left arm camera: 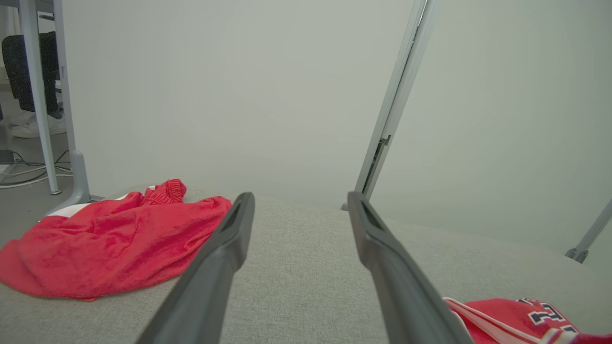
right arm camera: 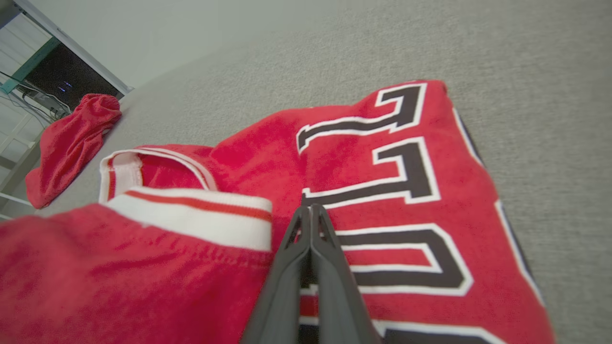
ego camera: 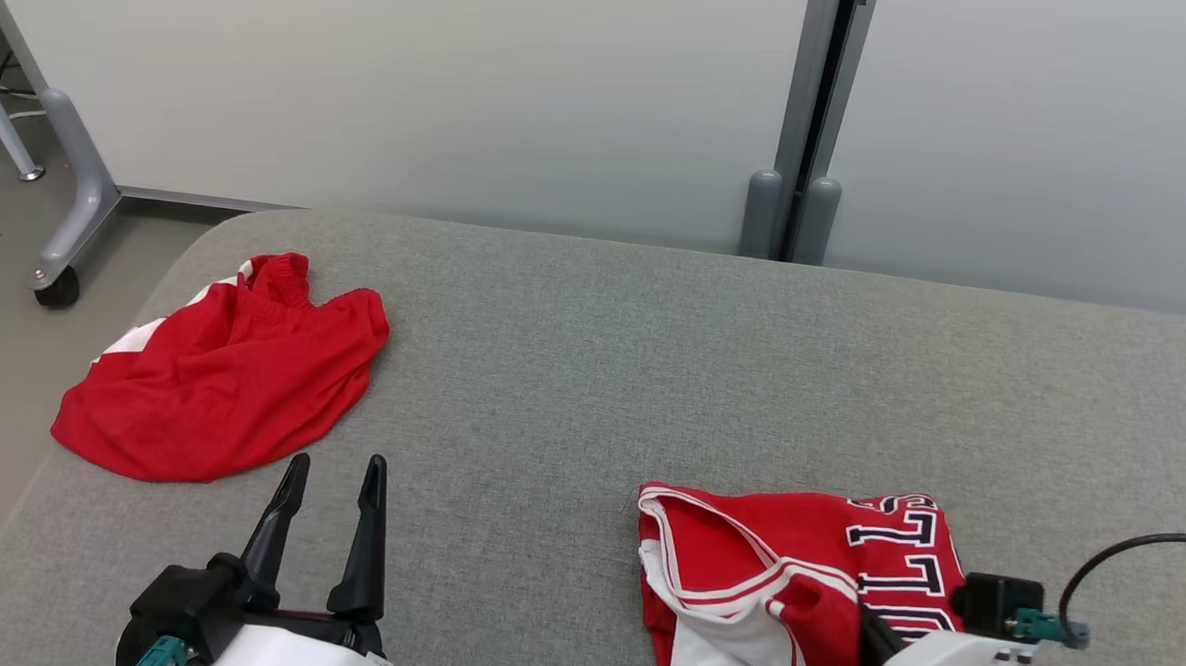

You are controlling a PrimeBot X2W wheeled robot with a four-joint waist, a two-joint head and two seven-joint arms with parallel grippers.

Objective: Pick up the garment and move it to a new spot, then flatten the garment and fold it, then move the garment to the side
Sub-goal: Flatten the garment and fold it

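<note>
Head view. A grey fabric-covered table [ego camera: 601, 373] stands before pale partition panels [ego camera: 464, 87] joined by a grey post [ego camera: 797, 132].

(a) The jersey [ego camera: 804, 552], red with white trim and dark, white-edged lettering, lies partly folded on the table's near right part, with its banded openings toward the middle of the table and its lettering toward the right.

(b) A second red garment [ego camera: 220, 387], crumpled and with white showing at its far edge, lies on the table's left side, well apart from the jersey.

(c) The left gripper [ego camera: 338, 459] hovers over bare table at the near left, just this side of the second garment, with its jaws wide and nothing between them.

(d) The right gripper [right arm camera: 311, 208] points down at the jersey. In the right wrist view its jaws are pressed together, tips at the lettering beside a white-and-red band. Whether cloth is pinched between them cannot be told. A black cable [ego camera: 1124, 556] arcs from its wrist.

(e) A castor-footed frame leg [ego camera: 55, 284] stands on the floor beyond the table's left corner. In the left wrist view, a person's dark-trousered legs [left arm camera: 19, 71] appear behind it.
</note>
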